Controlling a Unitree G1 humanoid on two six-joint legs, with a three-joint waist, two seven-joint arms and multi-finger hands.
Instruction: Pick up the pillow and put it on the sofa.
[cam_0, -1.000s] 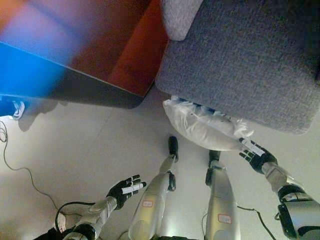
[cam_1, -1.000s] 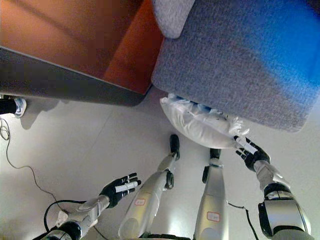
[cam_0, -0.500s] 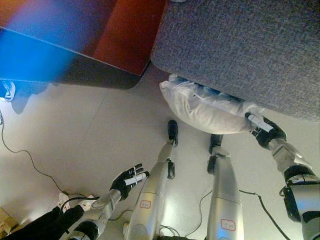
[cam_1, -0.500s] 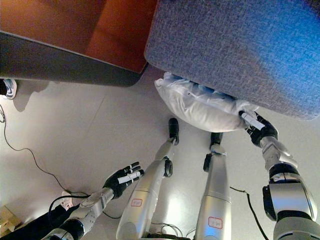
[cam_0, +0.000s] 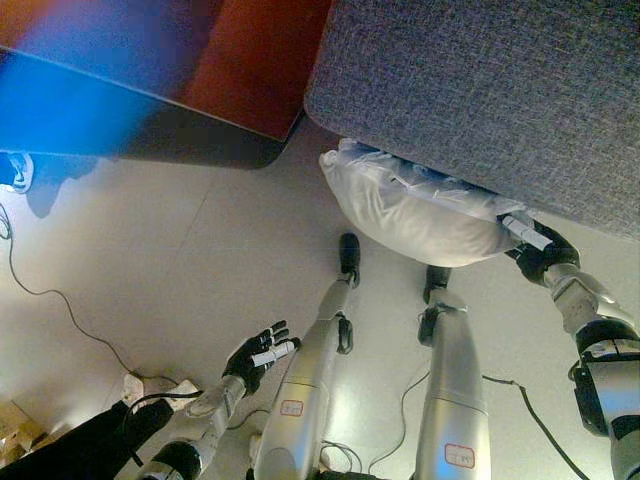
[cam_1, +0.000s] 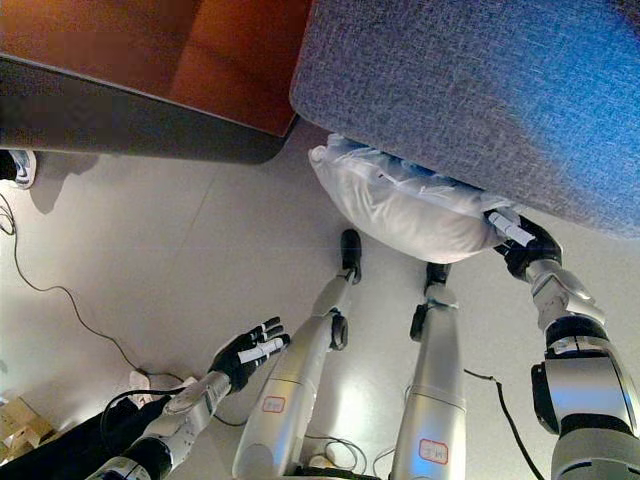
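White pillow (cam_0: 415, 212) on floor (cam_0: 200, 270) against grey sofa (cam_0: 480, 90). Right hand (cam_0: 538, 250) fingers grip pillow's right corner. Left hand (cam_0: 255, 358) near left, fingers spread wide.

Two head-mounted eyes, steeply downward, side by side (nearly identical floor (cam_0: 200, 260) and sofa (cam_0: 480, 90) coverage).

We see living room: grey fabric sofa (cam_0: 480, 90), reddish-brown low table (cam_0: 250, 60), pale tiled floor (cam_0: 180, 270).
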